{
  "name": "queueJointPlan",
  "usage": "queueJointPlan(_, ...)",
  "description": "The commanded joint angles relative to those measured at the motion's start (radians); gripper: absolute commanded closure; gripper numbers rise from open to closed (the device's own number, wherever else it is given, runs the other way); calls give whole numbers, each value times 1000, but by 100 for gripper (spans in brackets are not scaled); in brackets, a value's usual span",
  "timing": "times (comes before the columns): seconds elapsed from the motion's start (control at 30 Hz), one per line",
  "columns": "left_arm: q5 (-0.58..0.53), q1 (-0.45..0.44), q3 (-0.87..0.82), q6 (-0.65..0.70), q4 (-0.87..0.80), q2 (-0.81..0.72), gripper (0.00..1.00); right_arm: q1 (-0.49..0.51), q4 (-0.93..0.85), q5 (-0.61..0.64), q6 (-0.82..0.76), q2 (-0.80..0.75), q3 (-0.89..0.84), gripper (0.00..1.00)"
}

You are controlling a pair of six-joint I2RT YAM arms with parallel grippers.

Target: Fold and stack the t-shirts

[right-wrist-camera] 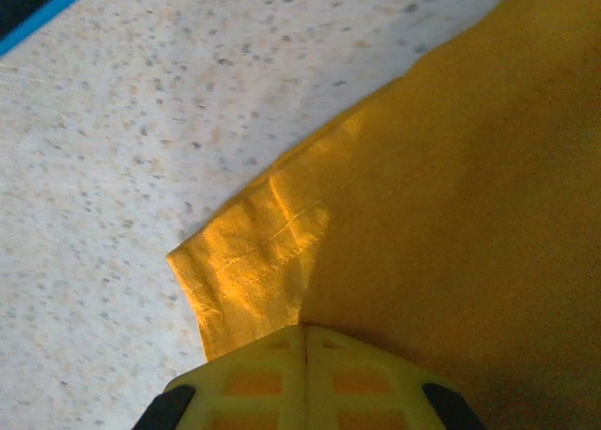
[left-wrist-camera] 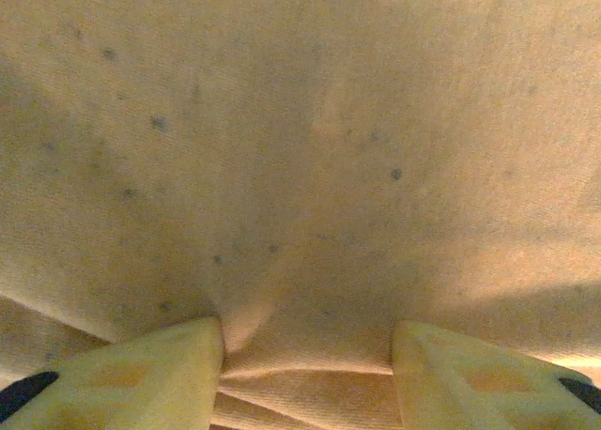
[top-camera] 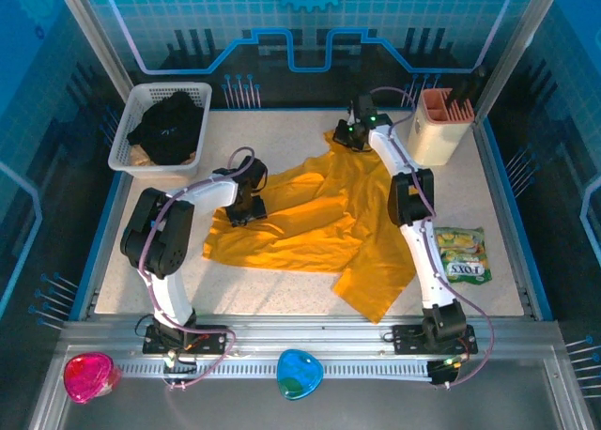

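The golden-yellow t-shirt (top-camera: 310,223) lies spread and rumpled across the middle of the table. The black t-shirt (top-camera: 169,125) sits bunched in the white basket at the back left. My left gripper (top-camera: 246,209) points down onto the yellow shirt's left part. In the left wrist view its fingers (left-wrist-camera: 160,374) stand apart, pressed into yellow cloth (left-wrist-camera: 310,167), with small folds lying between them. My right gripper (top-camera: 346,134) is at the shirt's far edge. There its jaws (right-wrist-camera: 305,329) are shut, pinching the cloth beside a hemmed corner (right-wrist-camera: 249,261).
A white mesh basket (top-camera: 127,153) stands at the back left and a peach-coloured holder (top-camera: 434,130) at the back right. A green snack packet (top-camera: 463,253) lies right of the right arm. A pink piece (top-camera: 91,376) and a blue piece (top-camera: 300,374) rest on the front rail.
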Motion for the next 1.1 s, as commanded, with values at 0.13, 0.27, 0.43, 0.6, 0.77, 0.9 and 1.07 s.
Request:
queueJointPlan(0.13, 26, -3, 3, 11, -13, 1, 49, 13, 78, -137, 80, 41, -3, 100)
queueJointPlan(0.27, 13, -4, 21, 20, -30, -42, 48, -27, 109, -154, 13, -150, -137, 100)
queueJointPlan(0.43, -28, -4, 27, 26, -66, -124, 46, -67, 149, -52, -84, -562, -547, 100)
queueJointPlan(0.6, -87, 0, 22, 31, -109, -184, 43, -89, 118, 76, -143, -892, -988, 100)
queueJointPlan(0.77, -72, 30, 10, 31, -101, -180, 42, -113, 122, 201, -177, -1064, -1315, 100)
queueJointPlan(0.9, -43, 51, 8, 34, -63, -152, 42, -159, 248, 194, -185, -1119, -1487, 100)
queueJointPlan(1.07, -33, 57, 14, 36, -18, -97, 42, -219, 313, 139, -158, -1067, -1530, 100)
